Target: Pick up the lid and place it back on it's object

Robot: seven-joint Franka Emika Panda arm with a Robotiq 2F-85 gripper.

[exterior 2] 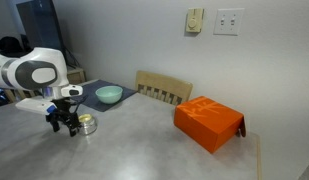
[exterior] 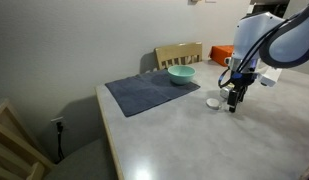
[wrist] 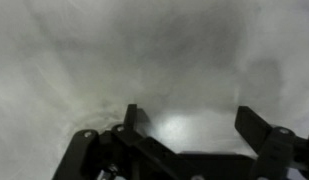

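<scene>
The jaws hang wide open over the counter (exterior: 174,130), holding nothing, just beside the small jar (exterior 2: 86,124). The wrist view is blurry, showing only grey counter between them.

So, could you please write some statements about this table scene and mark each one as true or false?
1. The teal bowl stands on the grey mat. True.
2. The small jar stands on the bare table, close to the gripper. True.
3. The gripper is shut on the small jar. False: its jaws are open and empty, and the wrist view shows only table surface between them.
4. The orange box lies on the grey mat. False: it lies on the bare table, well away from the mat.
</scene>
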